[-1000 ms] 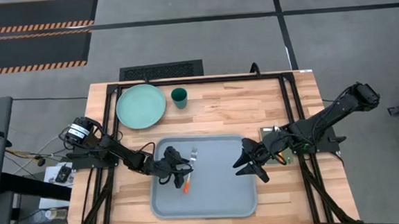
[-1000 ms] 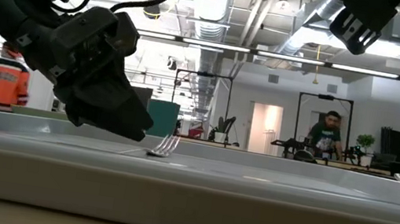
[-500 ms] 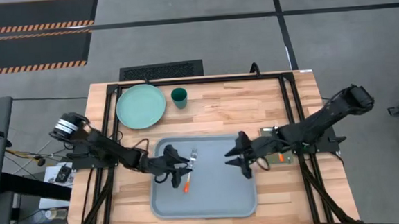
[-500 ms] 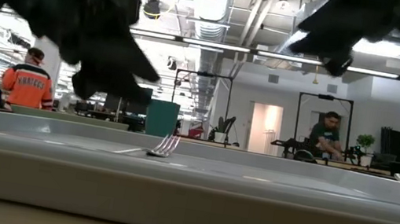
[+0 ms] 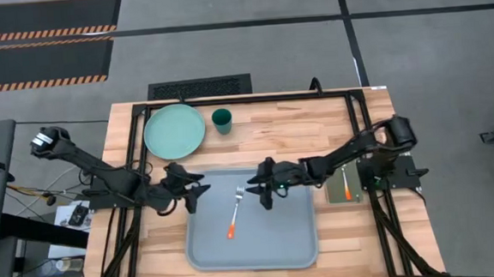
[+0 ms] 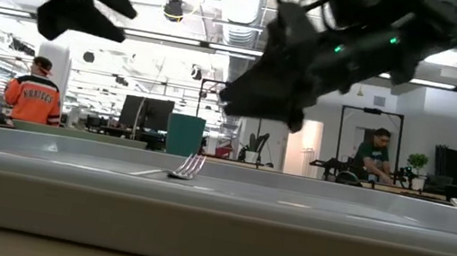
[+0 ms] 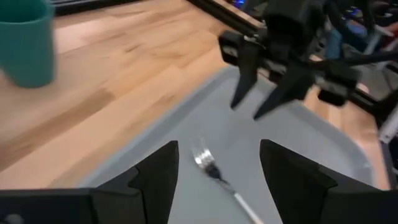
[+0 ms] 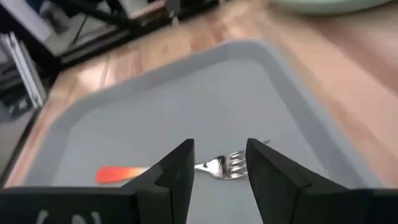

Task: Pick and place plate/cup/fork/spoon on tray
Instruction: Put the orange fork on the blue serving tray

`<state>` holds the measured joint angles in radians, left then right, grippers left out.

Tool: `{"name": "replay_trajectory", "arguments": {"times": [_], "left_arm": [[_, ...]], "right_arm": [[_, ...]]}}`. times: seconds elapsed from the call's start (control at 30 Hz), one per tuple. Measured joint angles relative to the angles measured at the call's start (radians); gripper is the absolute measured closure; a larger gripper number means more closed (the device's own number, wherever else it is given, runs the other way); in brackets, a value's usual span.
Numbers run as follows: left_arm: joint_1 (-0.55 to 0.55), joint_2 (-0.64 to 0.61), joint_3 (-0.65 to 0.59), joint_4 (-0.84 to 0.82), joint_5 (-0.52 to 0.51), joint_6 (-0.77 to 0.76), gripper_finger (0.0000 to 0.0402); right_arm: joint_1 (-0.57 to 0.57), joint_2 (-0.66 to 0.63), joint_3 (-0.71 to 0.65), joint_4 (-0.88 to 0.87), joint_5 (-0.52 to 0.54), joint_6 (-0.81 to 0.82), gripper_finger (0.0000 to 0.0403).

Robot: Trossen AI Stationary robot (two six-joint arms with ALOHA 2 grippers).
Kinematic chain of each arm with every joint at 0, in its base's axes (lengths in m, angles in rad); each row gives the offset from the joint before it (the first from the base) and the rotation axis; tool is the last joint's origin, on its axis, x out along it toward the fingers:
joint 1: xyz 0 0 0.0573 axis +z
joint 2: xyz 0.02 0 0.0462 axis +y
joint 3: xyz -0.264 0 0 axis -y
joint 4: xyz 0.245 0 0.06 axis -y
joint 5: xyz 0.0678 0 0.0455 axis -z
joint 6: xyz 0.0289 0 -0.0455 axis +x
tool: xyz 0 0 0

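Lying free on the tray (image 5: pixel 270 240) — fork (image 5: pixel 235 213), just beside the right pincer (image 5: pixel 262 189), open, empty.

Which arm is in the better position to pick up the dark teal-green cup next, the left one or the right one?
Probably the left. The small dark teal-green cup stands beside the pale mint-green plate, nearer the open left gripper than the open right gripper above the tray.

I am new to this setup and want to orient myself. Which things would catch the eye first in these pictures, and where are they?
The fork lies alone inside the tray. The right gripper hovers open beside its tines, while the left gripper sits open at the tray's left edge. The plate and cup wait at the table's far side.
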<state>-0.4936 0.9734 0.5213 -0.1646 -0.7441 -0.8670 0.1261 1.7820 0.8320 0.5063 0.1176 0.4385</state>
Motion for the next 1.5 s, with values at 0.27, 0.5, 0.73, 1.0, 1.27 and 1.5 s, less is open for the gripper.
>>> {"name": "replay_trajectory", "arguments": {"times": [0.27,0.5,0.73,1.0,1.27,1.5], "left_arm": [[-0.011,-0.005,0.0,-0.091,-0.024,-0.071,0.0189],[-0.011,-0.005,0.0,-0.118,-0.029,-0.073,0.0189],[-0.011,-0.005,0.0,-0.122,-0.06,-0.071,0.0189],[-0.011,-0.005,0.0,-0.135,-0.085,-0.07,0.0189],[-0.011,-0.005,0.0,-0.139,-0.094,-0.07,0.0189],[-0.011,-0.005,0.0,-0.138,-0.103,-0.07,0.0189]], "right_arm": [[-0.038,0.158,0.098,-0.004,-0.017,0.0,0.0235],[-0.069,0.207,0.136,-0.009,-0.016,0.013,0.0235],[-0.054,0.242,0.172,-0.006,-0.019,0.017,0.0235],[-0.027,0.284,0.231,-0.003,-0.019,0.016,0.0235],[-0.017,0.356,0.317,-0.008,-0.045,-0.023,0.0235],[-0.016,0.339,0.374,-0.036,-0.044,-0.103,0.0235]]}}
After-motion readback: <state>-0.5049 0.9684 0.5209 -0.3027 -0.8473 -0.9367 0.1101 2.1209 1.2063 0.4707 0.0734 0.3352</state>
